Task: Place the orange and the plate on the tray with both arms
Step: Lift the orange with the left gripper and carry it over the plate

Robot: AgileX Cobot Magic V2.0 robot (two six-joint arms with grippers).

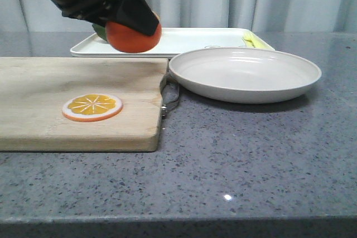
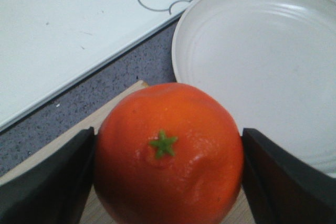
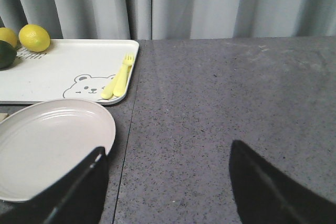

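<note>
The orange (image 2: 168, 153), glossy with a green star stem, is sitting pinched in the left claw (image 2: 168, 182), lifted over the board's far edge; the right claw (image 3: 168, 182) is hanging spread beside the plate (image 3: 47, 145).

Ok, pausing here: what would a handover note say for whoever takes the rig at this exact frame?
Left gripper: shut on the orange, held up over the cutting board's far edge, near the tray.
Right gripper: open, empty, raised beside the plate.
Plate: on the counter, not on the tray.
Done: orange lifted.
Left: set orange on tray; pick up plate and place it there too.
</note>
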